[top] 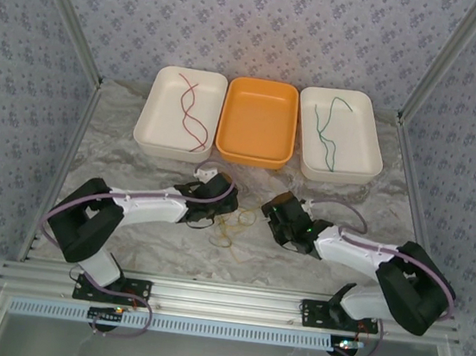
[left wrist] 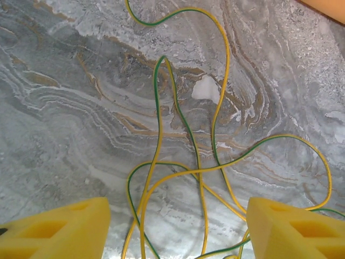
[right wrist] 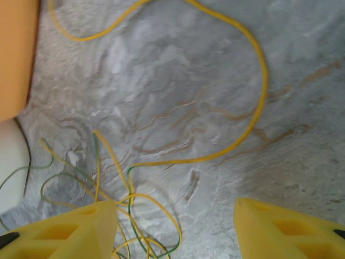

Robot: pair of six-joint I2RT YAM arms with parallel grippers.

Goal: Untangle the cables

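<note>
A tangle of yellow and yellow-green cables [top: 234,225] lies on the marbled table between my two grippers. In the left wrist view several of these strands [left wrist: 199,178] cross on the table between the yellow fingers [left wrist: 59,232], and my left gripper [left wrist: 178,229] stands open over them, touching none. My right gripper [right wrist: 175,229] is open too, with the knot [right wrist: 135,216] by its left finger [right wrist: 64,232] and a long yellow loop [right wrist: 259,70] ahead. Dark red cables [top: 190,111] lie in the left white tray [top: 153,128]. A green cable [top: 327,128] lies in the right white tray [top: 367,155].
An orange tray [top: 254,150] stands between the two white trays at the back, and its corner [right wrist: 13,54] shows in the right wrist view. Metal frame posts run along both sides of the table. The left gripper [top: 205,202] and right gripper [top: 277,216] flank the tangle closely.
</note>
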